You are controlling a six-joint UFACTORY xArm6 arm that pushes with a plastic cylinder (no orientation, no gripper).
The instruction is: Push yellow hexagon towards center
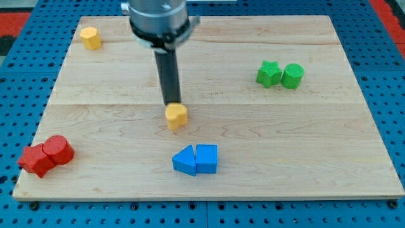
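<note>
My tip point(172, 103) sits at the lower end of the dark rod, touching the upper edge of a small yellow block point(176, 116) near the middle of the wooden worktop point(114, 126); its exact shape is hard to make out. There are no fingers on this arm — only the rod. A 2nd yellow block point(90, 38), a hexagon by its faceted look, stands well apart in the view's top-left corner. 2 green blocks point(280, 75) touch each other at the view's right. 2 blue blocks point(195, 159) sit side by side below the tip — the left one wedge-shaped. 2 red blocks point(45, 155) huddle at the bottom left.
</note>
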